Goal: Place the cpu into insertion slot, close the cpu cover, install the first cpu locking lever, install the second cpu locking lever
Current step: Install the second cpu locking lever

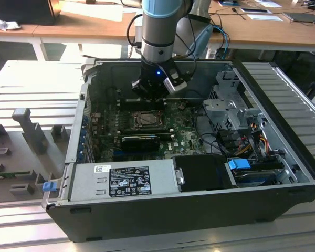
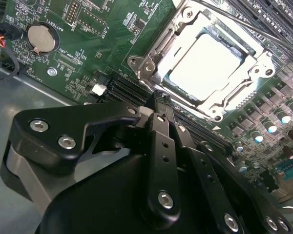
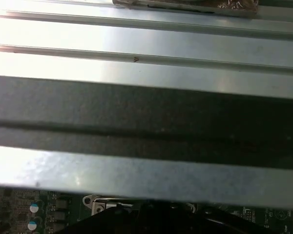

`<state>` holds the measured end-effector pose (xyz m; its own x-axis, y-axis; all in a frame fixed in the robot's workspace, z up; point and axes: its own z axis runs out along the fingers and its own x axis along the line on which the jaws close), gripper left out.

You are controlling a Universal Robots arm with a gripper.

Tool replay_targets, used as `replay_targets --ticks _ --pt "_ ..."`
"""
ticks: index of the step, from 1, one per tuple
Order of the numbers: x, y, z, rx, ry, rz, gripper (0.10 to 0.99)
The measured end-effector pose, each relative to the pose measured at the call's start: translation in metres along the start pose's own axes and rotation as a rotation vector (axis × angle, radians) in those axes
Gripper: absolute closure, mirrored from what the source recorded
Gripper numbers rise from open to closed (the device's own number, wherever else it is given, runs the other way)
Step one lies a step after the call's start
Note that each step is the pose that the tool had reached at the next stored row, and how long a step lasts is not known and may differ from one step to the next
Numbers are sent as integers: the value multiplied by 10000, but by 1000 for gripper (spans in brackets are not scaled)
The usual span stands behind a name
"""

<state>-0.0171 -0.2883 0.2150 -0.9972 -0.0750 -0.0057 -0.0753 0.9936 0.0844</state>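
Black gripper (image 2: pixel 158 100) hovering with fingers pressed together, empty, just beside the square silver-rimmed insertion slot (image 2: pixel 212 66) near the middle of the green circuit board (image 2: pixel 88 44). Small flat silvery cpu (image 2: pixel 205 63) already seated there, thin silver cpu cover (image 2: pixel 156 58) lying over its edges. Likely light, rigid, fragile underneath; best handled by its edges only.

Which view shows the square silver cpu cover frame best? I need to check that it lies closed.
The second wrist view: the square silver cpu cover lies flat around the pale square cpu, close and bright. The exterior view shows it small and far off; the first wrist view catches a silver edge, perhaps its own.
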Motion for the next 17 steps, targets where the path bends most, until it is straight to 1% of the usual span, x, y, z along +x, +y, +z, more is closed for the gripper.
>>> replay_targets --ticks 7,11,13,14,15,17 --pt "2 -32 -2 -2 -2 2 980" --pt "0 -25 -112 1 -1 24 980" --pt "0 -22 -143 0 -2 33 980" --pt "-2 -17 -207 0 -3 43 980" --pt "-3 -9 -299 1 -3 51 980" --pt "-4 -3 -370 0 -5 58 980"
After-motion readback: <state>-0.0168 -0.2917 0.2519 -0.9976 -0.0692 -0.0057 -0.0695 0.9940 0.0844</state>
